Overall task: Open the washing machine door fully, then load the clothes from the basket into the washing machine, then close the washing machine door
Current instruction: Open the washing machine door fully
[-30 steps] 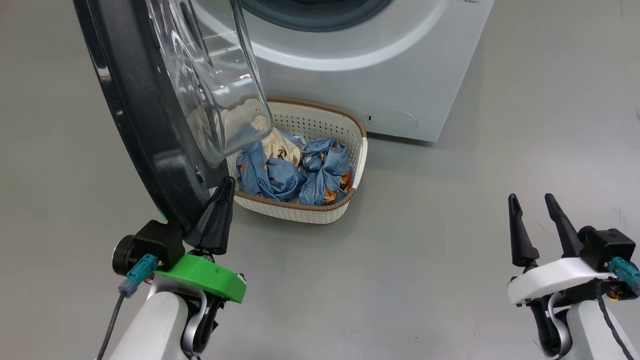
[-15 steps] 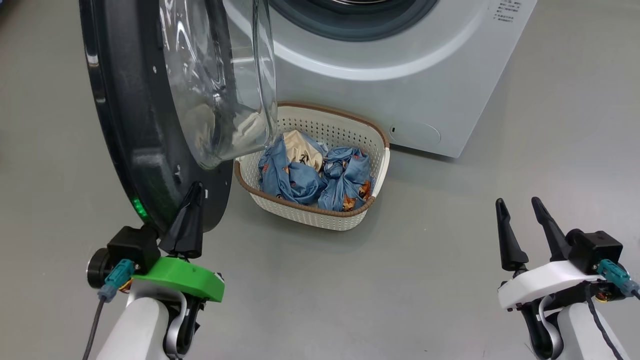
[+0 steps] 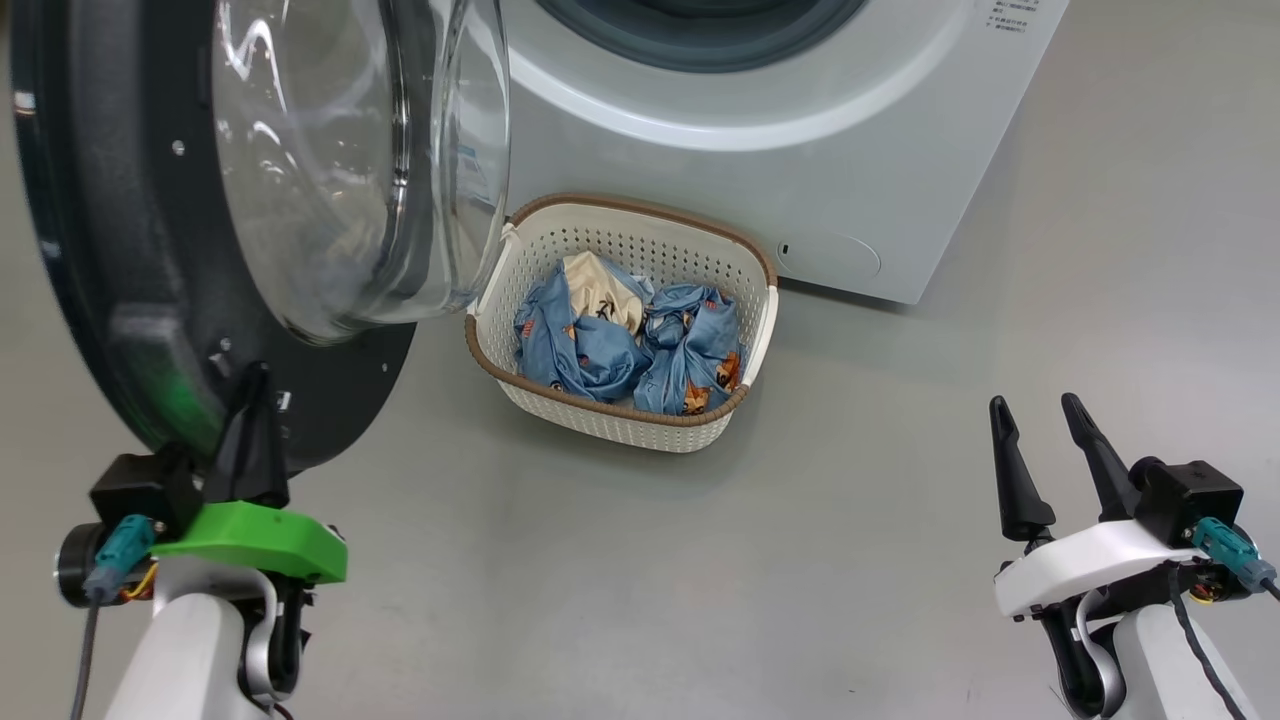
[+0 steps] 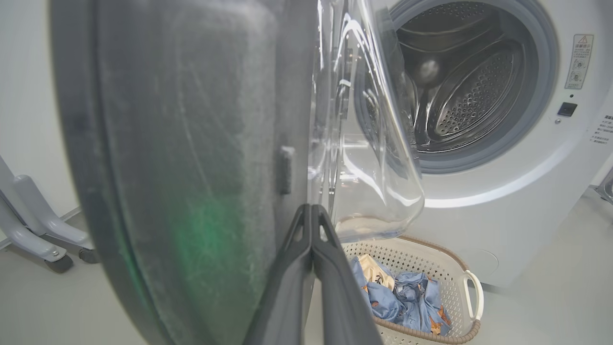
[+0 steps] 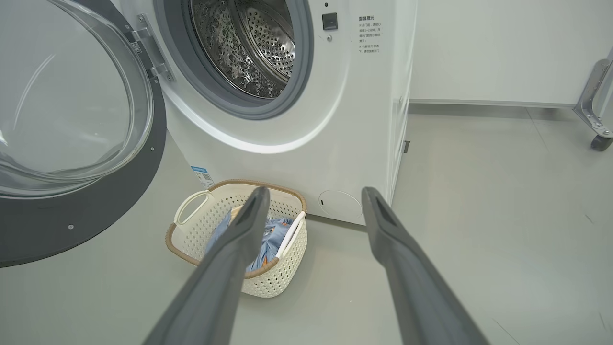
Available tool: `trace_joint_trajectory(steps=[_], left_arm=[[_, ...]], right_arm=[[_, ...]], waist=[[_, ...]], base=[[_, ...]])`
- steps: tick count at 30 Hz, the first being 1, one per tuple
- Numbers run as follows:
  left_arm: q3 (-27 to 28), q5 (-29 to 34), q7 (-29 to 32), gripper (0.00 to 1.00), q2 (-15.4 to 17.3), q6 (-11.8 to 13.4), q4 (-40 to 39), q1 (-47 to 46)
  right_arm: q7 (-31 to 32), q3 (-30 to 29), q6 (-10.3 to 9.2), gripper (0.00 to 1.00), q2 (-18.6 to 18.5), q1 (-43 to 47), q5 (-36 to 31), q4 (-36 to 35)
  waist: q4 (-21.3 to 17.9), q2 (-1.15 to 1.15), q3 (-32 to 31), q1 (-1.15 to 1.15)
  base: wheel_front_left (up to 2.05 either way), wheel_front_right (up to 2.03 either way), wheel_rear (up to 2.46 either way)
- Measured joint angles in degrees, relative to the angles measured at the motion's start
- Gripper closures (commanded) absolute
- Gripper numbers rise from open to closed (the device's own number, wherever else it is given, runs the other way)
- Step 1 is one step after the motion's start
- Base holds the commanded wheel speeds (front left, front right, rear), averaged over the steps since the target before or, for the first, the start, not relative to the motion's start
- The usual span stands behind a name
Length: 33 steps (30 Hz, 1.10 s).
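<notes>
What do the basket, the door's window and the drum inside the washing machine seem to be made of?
The basket: likely moulded plastic, matte cream, with regular small holes; its brown rim looks woven, perhaps only patterned. The door's window: clear and glossy, glass or hard plastic, given its sharp reflections. The drum: probably polished steel, shiny grey and perforated.

Plain grey floor all around, white wall upper right in the right wrist view, a metal frame on a caster at its right edge. Pale grey wheeled legs lower left, left wrist view.
</notes>
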Motion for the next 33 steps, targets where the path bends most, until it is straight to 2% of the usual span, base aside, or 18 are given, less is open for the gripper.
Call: trace_joint_trajectory(steps=[14,33], left_arm=[[8.95,-2.45,0.01,1.00,2.87,2.27,3.50,-2.11],[17.75,-6.86,0.00,1.00,6.30,2.61,10.26,-8.75]], right_arm=[[0.00,-0.01,0.00,0.00,-1.40,-0.46,-0.08,-0.15],[0.00,-0.31,0.01,0.00,-3.72,-2.96,-0.60,-1.25]], waist=[[-1.04,0.00,2.72,0.00],[-2.46,0.00,7.60,0.00]], base=[[0.00,0.00,0.00],[0.00,0.00,0.00]])
